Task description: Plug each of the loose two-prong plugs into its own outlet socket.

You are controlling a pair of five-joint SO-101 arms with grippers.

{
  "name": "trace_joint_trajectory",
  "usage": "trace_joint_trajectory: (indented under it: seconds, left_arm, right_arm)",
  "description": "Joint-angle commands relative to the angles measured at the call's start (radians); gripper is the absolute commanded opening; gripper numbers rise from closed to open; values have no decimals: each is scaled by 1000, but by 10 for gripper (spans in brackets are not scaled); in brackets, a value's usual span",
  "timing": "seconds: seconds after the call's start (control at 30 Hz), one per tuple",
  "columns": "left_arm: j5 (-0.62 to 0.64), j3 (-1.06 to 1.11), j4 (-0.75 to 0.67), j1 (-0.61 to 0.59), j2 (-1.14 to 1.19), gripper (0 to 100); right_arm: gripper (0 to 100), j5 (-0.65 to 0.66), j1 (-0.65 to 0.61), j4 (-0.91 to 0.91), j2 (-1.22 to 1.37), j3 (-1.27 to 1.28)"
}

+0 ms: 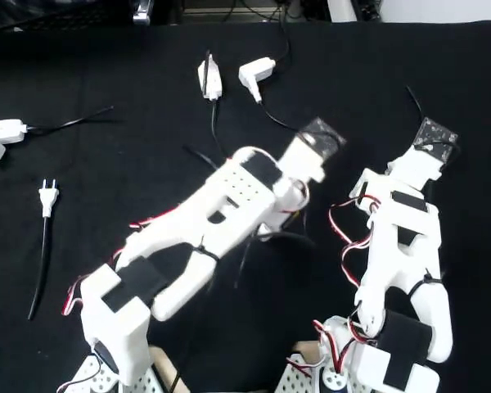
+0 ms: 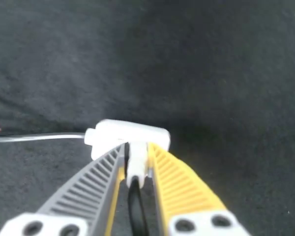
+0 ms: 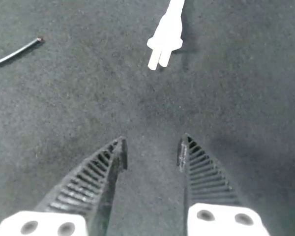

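L gripper (image 2: 136, 149) clamped on white two-prong plug (image 2: 135, 167), nose at white block (image 2: 130, 133), prob the socket. Keep prongs square, push straight. R gripper (image 3: 151, 141) open, empty; loose plug (image 3: 166, 37) just ahead.

Site: robotics lab bench | Evidence: black cloth table (image 1: 376, 65), two white robot arms (image 1: 229, 205), exposed red wiring (image 1: 335, 223), cables (image 1: 280, 16) at far edge

Seen from above there are two white arms (image 1: 229, 201) (image 1: 405, 237), three white outlet sockets (image 1: 2, 135) (image 1: 209, 78) (image 1: 257, 72) and one loose two-prong plug (image 1: 47, 195), and the right wrist view has one plug (image 3: 166, 34) too.
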Motion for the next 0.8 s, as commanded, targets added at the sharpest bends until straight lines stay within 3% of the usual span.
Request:
trace_joint_trajectory:
  seconds: [0.0, 0.33, 0.53, 0.77]
  left_arm:
    - [8, 24, -18, 47, -18, 29]
    - [-26, 2, -43, -25, -20, 29]
    - [-140, -31, 46, -16, -20, 29]
    - [-160, -31, 69, -21, -21, 29]
  right_arm:
    - [185, -11, 14, -17, -38, -2]
    - [185, -9, 14, -17, -36, -2]
    - [185, -9, 12, -17, -36, -2]
    - [185, -9, -3, -17, -38, -2]
